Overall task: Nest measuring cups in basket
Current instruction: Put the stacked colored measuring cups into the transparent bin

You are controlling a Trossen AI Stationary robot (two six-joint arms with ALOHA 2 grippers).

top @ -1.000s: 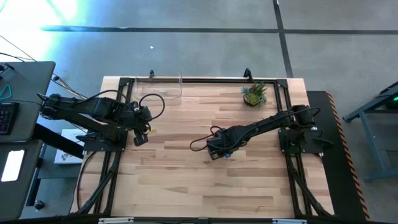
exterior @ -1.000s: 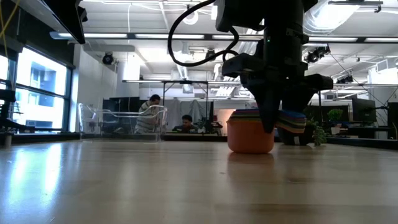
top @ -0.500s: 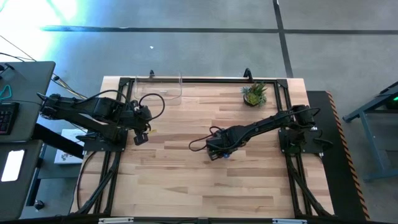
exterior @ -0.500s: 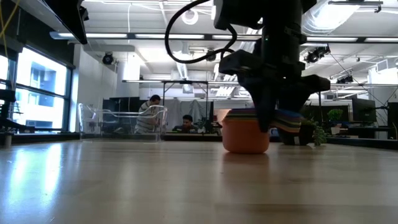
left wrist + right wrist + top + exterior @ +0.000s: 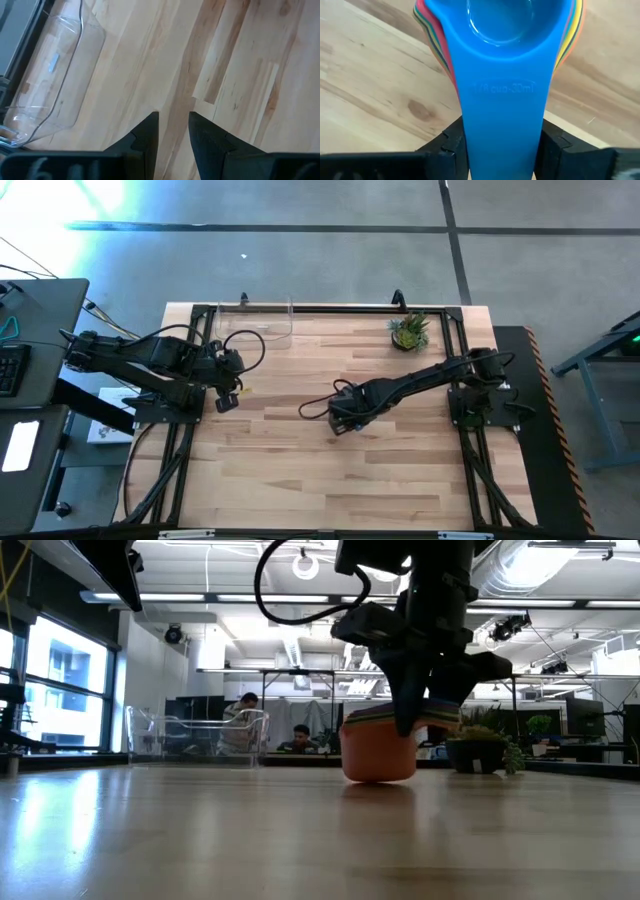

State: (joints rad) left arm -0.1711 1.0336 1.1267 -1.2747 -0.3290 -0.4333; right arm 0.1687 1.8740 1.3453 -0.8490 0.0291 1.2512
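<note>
From above, the right gripper [image 5: 345, 420] sits mid-table hiding its load; the clear basket [image 5: 255, 325] stands at the far edge, the potted plant [image 5: 409, 331] well to its right. The low view shows the nested measuring cups [image 5: 380, 745], orange outermost, just clear of the wood. The right wrist view shows fingers [image 5: 451, 145] clamped on the blue handle. The left gripper [image 5: 172, 131], slightly parted and empty, hovers near the basket.

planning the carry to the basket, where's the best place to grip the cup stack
By the stacked flat handles, as the right tool does now: fingers either side of the top blue handle, coming in along the handle from its free end. The bowls are round and wide, the handles narrow and flat-sided.
</note>
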